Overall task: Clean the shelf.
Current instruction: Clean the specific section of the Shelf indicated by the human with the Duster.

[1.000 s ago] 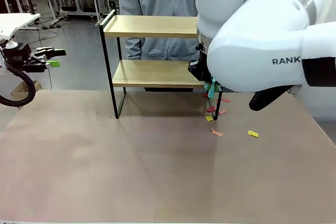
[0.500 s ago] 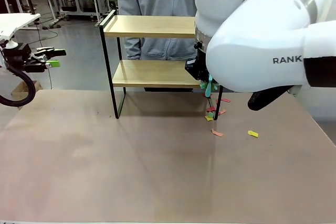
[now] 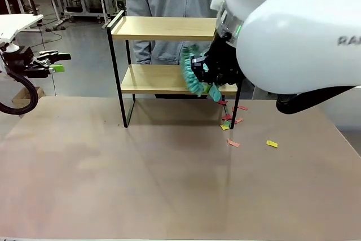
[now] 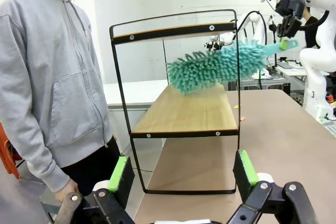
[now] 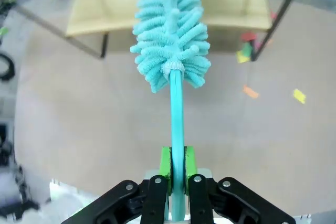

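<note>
1. Right gripper [image 5: 176,182]: clamped tight on thin teal handle of duster [image 5: 170,35]; green pads pinch handle near its butt end; fluffy head points away toward shelf [image 3: 163,55].
2. Left gripper [image 4: 181,174]: jaws spread wide, nothing held; parked well left of shelf, off table edge.
3. Duster head: just above shelf's lower board, near its right end; contact with board unclear.
4. Shelf: stands at far side of table [image 3: 113,184], in front of person [image 4: 47,77]; looks light, thin black frame, rigid boards; likely to slide or tip if pushed hard sideways; best hold would be end rail or frame post.
5. Duster: soft, light, compliant head; handle slim, may rotate in grip.
6. Paper scraps [image 3: 233,143]: on table by shelf's right front leg.
</note>
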Motion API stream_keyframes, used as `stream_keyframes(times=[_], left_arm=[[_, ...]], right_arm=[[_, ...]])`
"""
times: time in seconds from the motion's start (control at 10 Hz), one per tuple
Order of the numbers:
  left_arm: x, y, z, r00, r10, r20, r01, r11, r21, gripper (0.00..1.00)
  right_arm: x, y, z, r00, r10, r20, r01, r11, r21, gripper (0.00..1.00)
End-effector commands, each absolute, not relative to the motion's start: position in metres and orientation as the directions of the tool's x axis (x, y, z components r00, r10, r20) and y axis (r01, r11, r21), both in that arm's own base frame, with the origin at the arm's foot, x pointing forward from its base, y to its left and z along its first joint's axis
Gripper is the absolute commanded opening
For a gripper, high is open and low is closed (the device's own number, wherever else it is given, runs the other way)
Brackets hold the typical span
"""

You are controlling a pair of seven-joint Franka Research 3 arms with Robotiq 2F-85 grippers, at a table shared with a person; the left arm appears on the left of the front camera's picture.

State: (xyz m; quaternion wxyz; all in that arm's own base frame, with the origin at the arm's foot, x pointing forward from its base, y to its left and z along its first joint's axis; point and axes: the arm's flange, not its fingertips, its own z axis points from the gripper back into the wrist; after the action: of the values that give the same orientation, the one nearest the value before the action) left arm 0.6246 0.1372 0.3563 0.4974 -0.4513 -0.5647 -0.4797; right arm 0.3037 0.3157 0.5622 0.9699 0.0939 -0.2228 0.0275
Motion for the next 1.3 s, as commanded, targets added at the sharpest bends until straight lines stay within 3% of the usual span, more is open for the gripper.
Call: stream_keyframes(times=[0.0,0.2,0.4,1.2], left_arm=[[0.623,0.137,0.359,-0.103,0.035,0.994,0.987,0.130,0.098,1.00],[0.623,0.137,0.359,-0.103,0.035,0.994,0.987,0.130,0.098,1.00],[0.623,0.137,0.359,-0.103,0.035,0.994,0.987,0.130,0.098,1.00],[0.623,0.137,0.359,-0.103,0.035,0.994,0.987,0.130,0.098,1.00]], right_arm=[[0.285,0.287,0.565,0.899,0.227,0.376,-0.323,0.922,0.215,0.13],[0.273,0.264,0.568,0.833,0.432,0.347,-0.530,0.803,0.272,0.13],[0.255,0.235,0.575,0.772,0.552,0.315,-0.635,0.695,0.337,0.13],[0.171,0.075,0.575,0.764,0.642,0.058,-0.602,0.678,0.423,0.13]])
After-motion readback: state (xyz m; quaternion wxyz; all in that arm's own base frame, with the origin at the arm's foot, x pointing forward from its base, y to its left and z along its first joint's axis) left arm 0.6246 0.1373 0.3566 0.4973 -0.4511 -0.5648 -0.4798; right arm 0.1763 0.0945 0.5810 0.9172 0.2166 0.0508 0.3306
